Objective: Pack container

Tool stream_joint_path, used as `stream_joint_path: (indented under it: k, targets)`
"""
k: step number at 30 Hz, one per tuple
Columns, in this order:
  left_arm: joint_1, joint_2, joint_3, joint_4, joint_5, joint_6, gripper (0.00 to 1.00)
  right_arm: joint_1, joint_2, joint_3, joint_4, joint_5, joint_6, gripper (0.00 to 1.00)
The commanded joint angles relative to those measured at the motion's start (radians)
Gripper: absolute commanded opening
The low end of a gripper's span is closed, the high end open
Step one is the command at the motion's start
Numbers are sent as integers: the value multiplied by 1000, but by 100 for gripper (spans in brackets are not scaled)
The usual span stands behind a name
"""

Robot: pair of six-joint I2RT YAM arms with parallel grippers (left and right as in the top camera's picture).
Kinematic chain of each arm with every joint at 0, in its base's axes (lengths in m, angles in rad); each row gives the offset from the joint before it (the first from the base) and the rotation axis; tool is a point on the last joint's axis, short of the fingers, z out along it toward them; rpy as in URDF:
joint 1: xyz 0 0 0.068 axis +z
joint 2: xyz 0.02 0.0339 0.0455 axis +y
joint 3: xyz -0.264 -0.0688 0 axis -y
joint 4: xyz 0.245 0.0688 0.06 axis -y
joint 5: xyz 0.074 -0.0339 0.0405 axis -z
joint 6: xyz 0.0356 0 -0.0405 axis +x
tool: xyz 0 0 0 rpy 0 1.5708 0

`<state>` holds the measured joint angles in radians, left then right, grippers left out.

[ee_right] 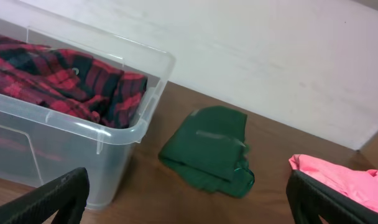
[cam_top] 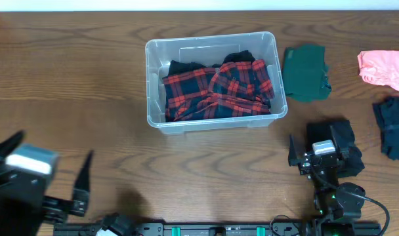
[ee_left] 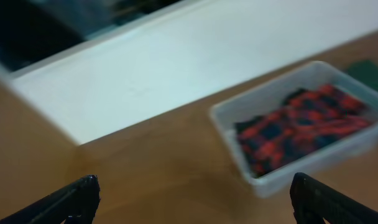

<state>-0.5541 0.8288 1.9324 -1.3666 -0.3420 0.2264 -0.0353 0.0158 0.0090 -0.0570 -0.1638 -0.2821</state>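
Observation:
The clear plastic container (cam_top: 153,78) stands at the table's middle back, with a red and black plaid garment (cam_top: 216,88) lying inside. It also shows in the left wrist view (ee_left: 239,112) and the right wrist view (ee_right: 124,149). My left gripper (cam_top: 45,167) is open and empty at the front left, well short of the container (ee_left: 192,199). My right gripper (cam_top: 321,141) is open and empty at the front right (ee_right: 186,199), pointing toward a folded dark green cloth (cam_top: 306,72) (ee_right: 214,149) lying right of the container.
A pink cloth (cam_top: 384,69) (ee_right: 338,183) lies at the far right back. A dark navy cloth (cam_top: 395,128) lies at the right edge. A white wall (ee_right: 270,56) runs behind the table's back edge.

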Motion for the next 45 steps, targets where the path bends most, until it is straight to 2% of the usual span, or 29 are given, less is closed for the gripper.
stream_joint_path:
  k: [1, 4, 9, 13, 14, 17, 19, 21, 22, 27, 32, 35, 39, 42, 45]
  targets:
    - [3, 15, -38, 34, -240, 23, 98, -14, -3, -3, -3, -1, -14, 99]
    - [3, 25, -119, 128, -343, 107, 98, -14, -3, -3, -3, -1, -14, 99]
    - [4, 42, -325, 252, -363, 256, 98, -14, -3, -3, -3, -1, -14, 99]
    - [48, 48, -530, 365, -366, 238, 98, -14, -3, -3, -3, -1, -14, 99]
    - [76, 47, -584, 421, -366, 197, 98, -14, -3, -3, -3, -1, -14, 99]
    - [192, 48, -690, 602, -373, -81, 98, -14, -3, -3, -3, -1, -14, 99]
    - [301, 47, -735, 662, -371, -290, 98, -14, -3, -3, -3, -1, -14, 99]
    - [418, 49, -752, 674, -286, -411, 98, -14, -3, -3, -3, -1, -14, 99]
    - [474, 53, -753, 678, -214, -415, 98, -14, -3, -3, -3, -1, -14, 99]
    - [773, 118, -753, 736, 161, -348, 98, -14, -3, -3, -3, -1, -14, 99]
    - [994, 251, -753, 740, 485, -285, 98, -14, -3, -3, -3, -1, -14, 99]
    - [1056, 332, -753, 740, 613, -220, 98, -14, -3, -3, -3, -1, -14, 99]
    - [1081, 425, -753, 740, 708, -138, 98, -14, -3, -3, -3, -1, -14, 99]
    - [1081, 475, -753, 740, 744, -86, 98, -14, -3, -3, -3, -1, -14, 99]
    - [1081, 512, -753, 744, 747, -84, 98, -14, -3, -3, -3, -1, -14, 99]
